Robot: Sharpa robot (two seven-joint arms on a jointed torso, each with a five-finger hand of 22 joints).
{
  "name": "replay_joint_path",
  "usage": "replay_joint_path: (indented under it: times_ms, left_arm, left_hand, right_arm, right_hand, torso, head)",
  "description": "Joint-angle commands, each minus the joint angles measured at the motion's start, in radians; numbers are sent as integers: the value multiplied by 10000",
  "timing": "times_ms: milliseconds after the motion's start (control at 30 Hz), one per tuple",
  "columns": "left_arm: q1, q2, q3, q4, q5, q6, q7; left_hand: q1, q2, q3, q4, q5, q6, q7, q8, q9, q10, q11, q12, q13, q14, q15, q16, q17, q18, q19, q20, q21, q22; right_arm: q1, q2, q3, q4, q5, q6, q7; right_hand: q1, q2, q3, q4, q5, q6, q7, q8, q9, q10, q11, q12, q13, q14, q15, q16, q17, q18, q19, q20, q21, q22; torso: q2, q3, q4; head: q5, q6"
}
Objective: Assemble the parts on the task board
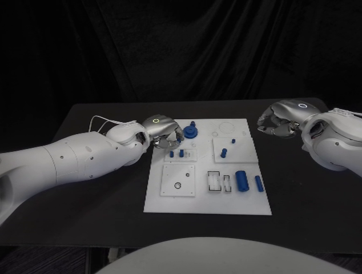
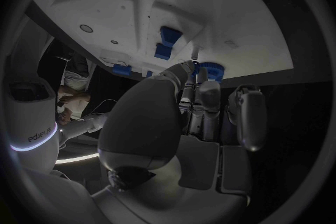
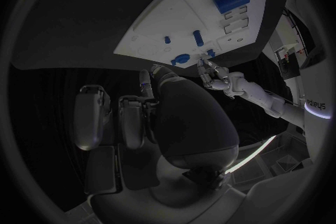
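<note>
Head view: my left hand (image 1: 164, 135) sits at the blue gear (image 1: 190, 132) on the task board (image 1: 207, 205) (grip unclear); my right hand (image 1: 277, 124) hovers curled, empty.

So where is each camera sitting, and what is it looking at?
Head view: on the robot's head, looking down at the black table and white task board; both arms come in.
Left wrist view: behind the left hand, facing the board's edge by the blue gear.
Right wrist view: behind the right hand, looking across the board; the left hand shows beyond it.
All three share the board and gear.
</note>
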Motion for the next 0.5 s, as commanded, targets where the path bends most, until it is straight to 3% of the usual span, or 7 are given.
replay_joint_path:
  times_ms: [33, 500]
  left_arm:
    - [-23, 40, 9, -14, 2, -64, -62]
    - [-66, 5, 9, -25, 2, 307, -126]
  left_hand:
    - [62, 10, 3, -72, 26, -34, 72, 13, 11, 35, 12, 23, 5, -19, -4, 41, -34, -64, -35, 11, 7, 1910]
    - [-51, -28, -38, -45, -119, -141, 68, -79, -8, -162, 37, -138, -21, -227, 25, -118, -375, -29, -134, 32, -159, 1859]
  right_arm:
    - [-30, 12, 6, -7, -35, 63, -33]
    - [-42, 21, 6, -15, -35, 61, -33]
  right_hand:
    - [15, -42, 65, 12, 51, 76, 19, 24, 7, 841, 2, -43, 2458, 949, -24, 5, 2294, 7, 198, -46, 30, 1999]
    - [15, -42, 65, 12, 51, 76, 19, 24, 7, 841, 2, -43, 2458, 949, -24, 5, 2294, 7, 198, -46, 30, 1999]
  torso:
    - [2, -2, -8]
    - [-1, 1, -5]
  head:
    - [21, -1]
    - [-3, -1]
